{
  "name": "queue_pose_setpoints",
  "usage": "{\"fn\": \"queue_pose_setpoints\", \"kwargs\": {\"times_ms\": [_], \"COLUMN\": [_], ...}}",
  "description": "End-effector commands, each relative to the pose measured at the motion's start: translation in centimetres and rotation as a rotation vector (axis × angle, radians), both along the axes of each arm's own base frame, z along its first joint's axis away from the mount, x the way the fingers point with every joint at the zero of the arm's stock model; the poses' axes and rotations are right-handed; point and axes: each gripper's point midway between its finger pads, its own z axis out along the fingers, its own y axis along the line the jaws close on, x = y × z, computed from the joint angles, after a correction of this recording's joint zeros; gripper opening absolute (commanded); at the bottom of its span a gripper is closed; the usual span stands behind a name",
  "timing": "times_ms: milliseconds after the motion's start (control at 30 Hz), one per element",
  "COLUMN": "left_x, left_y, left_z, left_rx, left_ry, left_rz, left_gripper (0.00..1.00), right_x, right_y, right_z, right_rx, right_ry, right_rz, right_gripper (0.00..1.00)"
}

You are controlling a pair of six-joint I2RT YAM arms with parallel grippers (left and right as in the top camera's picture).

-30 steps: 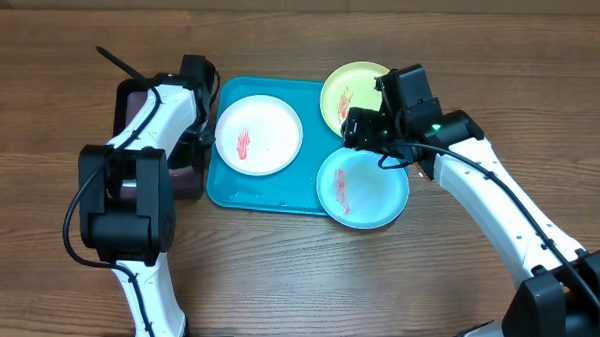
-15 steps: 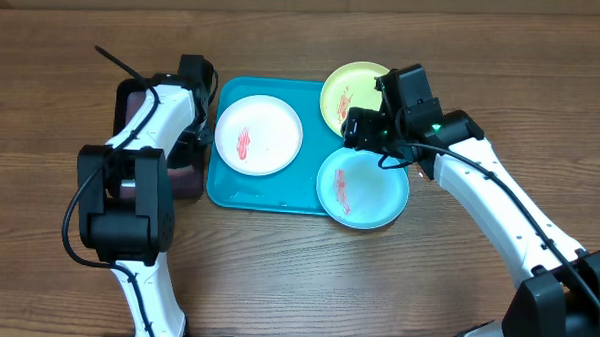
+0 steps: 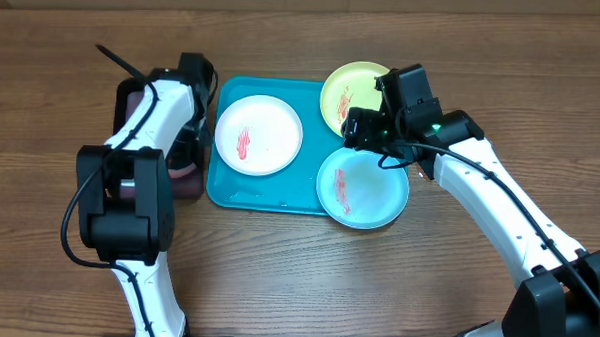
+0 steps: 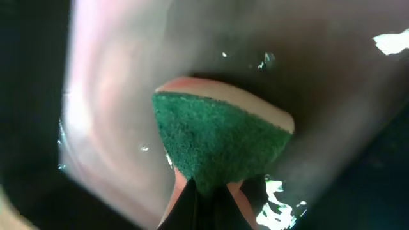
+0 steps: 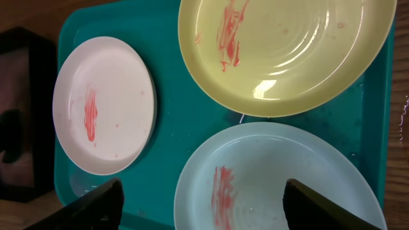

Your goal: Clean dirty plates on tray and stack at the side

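Left claw point(image 4: 204, 198) is clamped on a green sponge point(image 4: 220, 144) in the black tray point(image 3: 187, 183), right claw point(image 5: 220, 204) hangs wide open over the blue plate point(image 5: 275, 160).

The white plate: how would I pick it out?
Find the big turquoise tray on the table. The white plate lies alone on its left half. Its neighbours to the right are the yellow-green plate and the light blue plate; only this one is white.

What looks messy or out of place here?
Each plate carries a red smear: the white plate, yellow plate and blue plate. The yellow and blue ones also seem to hang over the tray rim.
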Motion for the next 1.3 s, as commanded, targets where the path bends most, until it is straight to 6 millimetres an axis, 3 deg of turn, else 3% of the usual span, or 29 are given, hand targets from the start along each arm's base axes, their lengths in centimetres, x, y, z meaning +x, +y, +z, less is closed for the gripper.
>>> {"fn": "queue_pose_setpoints", "kwargs": {"times_ms": [0,233,433,600,767,1067,1267], "left_x": [2.9,4.9,5.4,4.8,4.6,4.9,5.2], "left_y": [0.0,-2.2,-7.2,-11.2,-13.1,-13.5,-13.6], "left_z": [4.5,11.6,15.2,15.7,15.7,15.8,15.8], "left_rx": [-0.010,-0.126,-0.280,-0.366,-0.377,-0.375,-0.375], "left_ry": [-0.116,-0.205,-0.229,-0.216,-0.216,-0.233,-0.245], "left_rz": [0.003,-0.072,-0.278,-0.383,-0.422,-0.414,-0.401], "left_gripper": [0.04,0.04,0.04,0.04,0.04,0.04,0.04], "right_x": [0.7,1.0,2.0,2.7,3.2,3.7,4.0], "right_y": [0.8,1.8,2.6,3.9,5.2,9.3,9.6], "right_z": [1.3,1.9,2.2,0.1,-2.5,-5.5,-8.8], "right_rx": [0.028,0.078,0.121,0.172,0.197,0.129,-0.004], "right_ry": [-0.037,-0.058,-0.085,-0.033,0.028,0.048,0.037], "right_rz": [0.016,0.041,0.033,0.037,0.049,0.103,0.038], "right_gripper": [0.80,0.76,0.61,0.56,0.53,0.51,0.50]}}
